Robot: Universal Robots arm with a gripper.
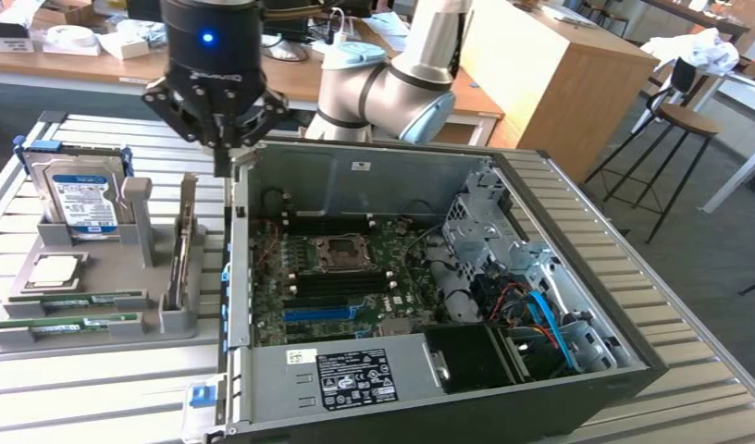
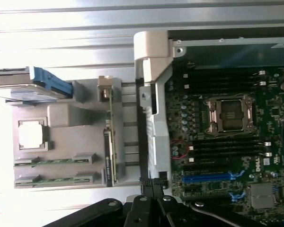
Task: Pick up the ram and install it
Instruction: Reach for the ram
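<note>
**Jaws shut and empty over the case rim, ram in its holder**

We're looking at the gripper [image 1: 236,165] hanging above the edge of the open computer case [image 1: 352,171], right where the case wall meets the grey parts holder [image 1: 167,319]. Its jaws are pressed together with nothing between them. In the wrist view the two fingertips [image 2: 153,188] meet in a single dark point, and we see no board caught there.

The ram [image 1: 88,298] lies in the holder on the exterior view's left, at the near end, seated between grey blocks that keep it lined up and lifted so its long edges can be reached. A second green stick [image 1: 69,324] sits just beside it in a matching cradle. The same holder carries the hard drive [image 1: 81,199] propped upright at the far end, a square processor [image 1: 56,273] in its own recess, and a taller card [image 1: 180,245] standing on edge nearest the case. We can't tell what kind of card that one is.

Inside the case, the black memory slots [image 1: 340,277] run beside the processor socket [image 1: 340,248], and we judge them empty. So the ram is well apart from the gripper, untouched, and nothing has been installed yet.
</note>
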